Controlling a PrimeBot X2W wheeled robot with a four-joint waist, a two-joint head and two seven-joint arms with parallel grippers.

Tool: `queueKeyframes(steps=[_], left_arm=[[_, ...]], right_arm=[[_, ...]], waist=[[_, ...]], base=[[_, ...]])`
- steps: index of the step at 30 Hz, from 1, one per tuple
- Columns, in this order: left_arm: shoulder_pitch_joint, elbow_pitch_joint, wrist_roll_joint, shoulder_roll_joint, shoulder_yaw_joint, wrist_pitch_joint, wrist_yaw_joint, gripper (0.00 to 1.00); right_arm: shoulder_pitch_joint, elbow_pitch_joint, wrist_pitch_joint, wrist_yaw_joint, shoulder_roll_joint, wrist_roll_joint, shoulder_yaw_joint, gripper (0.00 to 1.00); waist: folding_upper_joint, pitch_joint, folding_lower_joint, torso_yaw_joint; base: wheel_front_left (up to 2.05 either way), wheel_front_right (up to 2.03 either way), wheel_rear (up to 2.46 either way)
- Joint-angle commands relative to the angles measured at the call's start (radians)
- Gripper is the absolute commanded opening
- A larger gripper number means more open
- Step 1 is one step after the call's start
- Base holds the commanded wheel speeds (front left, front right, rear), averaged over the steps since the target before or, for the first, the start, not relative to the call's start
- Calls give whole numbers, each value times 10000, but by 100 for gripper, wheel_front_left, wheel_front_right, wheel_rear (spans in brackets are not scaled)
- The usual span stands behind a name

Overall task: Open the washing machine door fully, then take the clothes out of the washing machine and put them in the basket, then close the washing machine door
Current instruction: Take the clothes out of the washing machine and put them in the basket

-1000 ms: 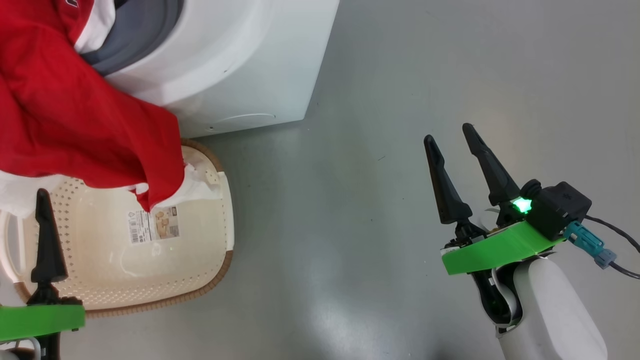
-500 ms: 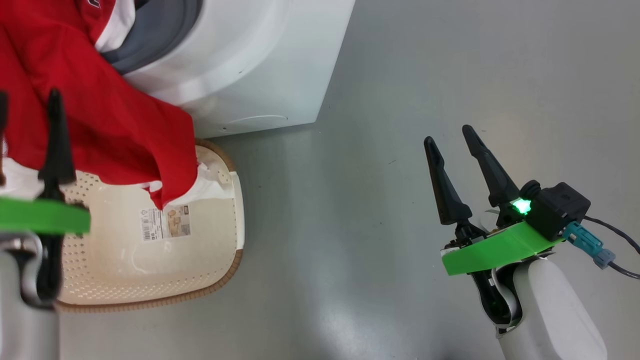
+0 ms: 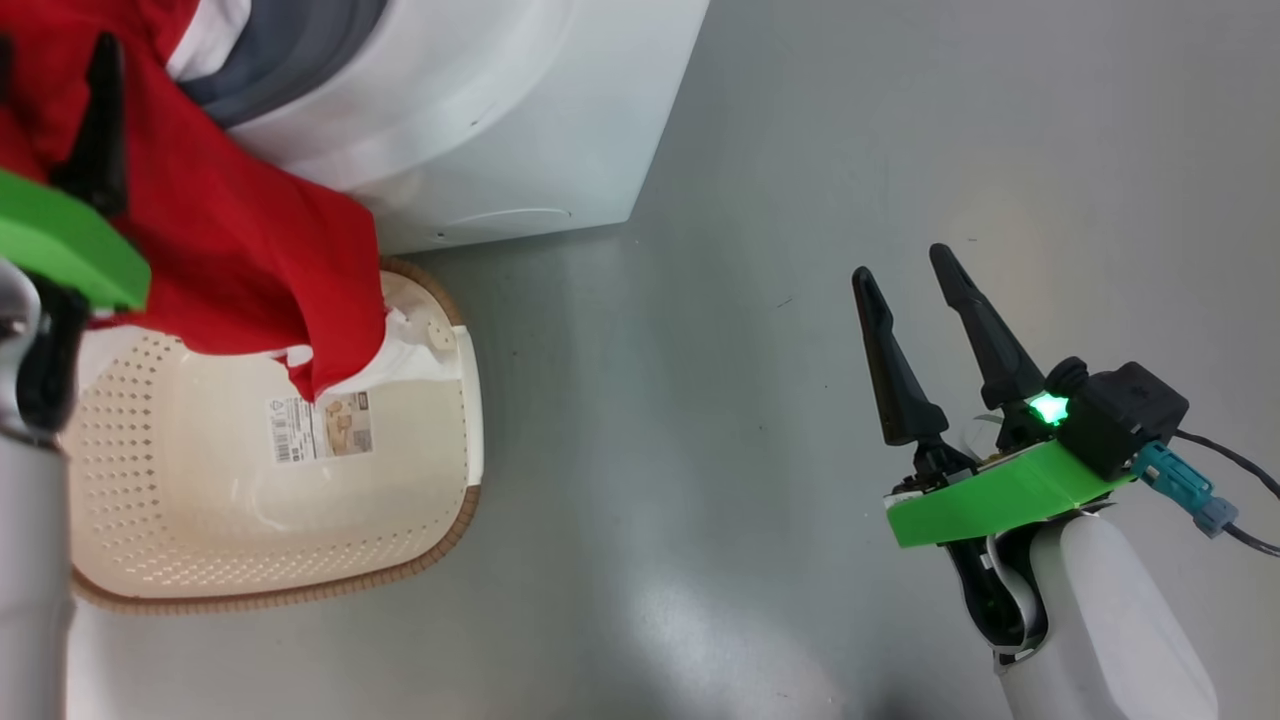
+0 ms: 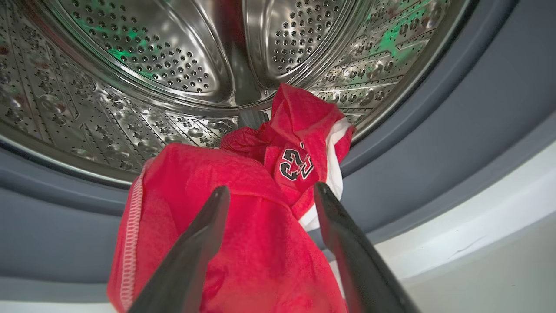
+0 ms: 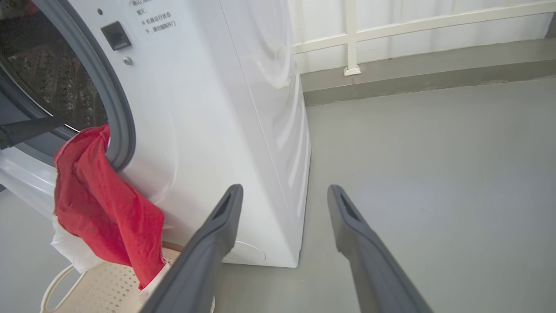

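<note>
Red clothes (image 3: 230, 240) with white trim hang out of the washing machine (image 3: 480, 110) opening, their lower end draped over the basket's far rim. The cream perforated basket (image 3: 440, 540) stands on the floor against the machine's front. My left gripper (image 3: 52, 45) is raised at the opening. In the left wrist view it (image 4: 269, 191) stands open just above the clothes (image 4: 260, 252), which lie over the grey gasket (image 4: 434, 130) before the steel drum (image 4: 173, 65). My right gripper (image 3: 905, 270) hangs open over bare floor, right of the machine (image 5: 195, 130). The washing machine door is out of view.
Grey floor (image 3: 700, 400) spreads to the right of the machine and basket. A white railing and a low grey kerb (image 5: 391, 82) run behind the machine. A dark cable (image 3: 1240, 470) trails from my right wrist. A paper sticker (image 3: 320, 428) lies on the basket's bottom.
My left gripper has moved from beside the basket to the machine's opening, over the hanging clothes. The head camera shifted slightly. The right arm has stayed put.
</note>
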Motion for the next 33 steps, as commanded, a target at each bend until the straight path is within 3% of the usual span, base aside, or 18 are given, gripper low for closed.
queueKeyframes(steps=[1,25,26,28,29,33], left_arm=[[-520,207,-126,523,175,98,-13,100],[-3561,5319,-1317,855,-1832,-1017,-41,100],[-3626,5440,-1395,859,-1911,-1077,-41,58],[-3721,5624,-1546,870,-2089,-1217,-41,9],[-3749,5699,-1637,875,-2180,-1282,-41,0],[-3842,5955,-2001,934,-2523,-1502,-41,0]], right_arm=[[145,-267,-46,16,84,28,175,100],[-168,-390,-46,16,84,117,231,100],[-167,-398,-46,16,84,118,225,100],[-155,-417,-46,16,84,115,203,100],[-150,-422,-46,16,84,114,196,100],[-148,-435,-46,16,84,111,171,100]], waist=[[0,62,0,-5],[0,496,0,-293],[0,498,0,-305],[0,504,0,-313],[0,507,0,-315],[0,508,0,-308]], base=[[0,0,0],[0,0,0],[0,0,0],[0,0,0],[0,0,0],[0,0,0]])
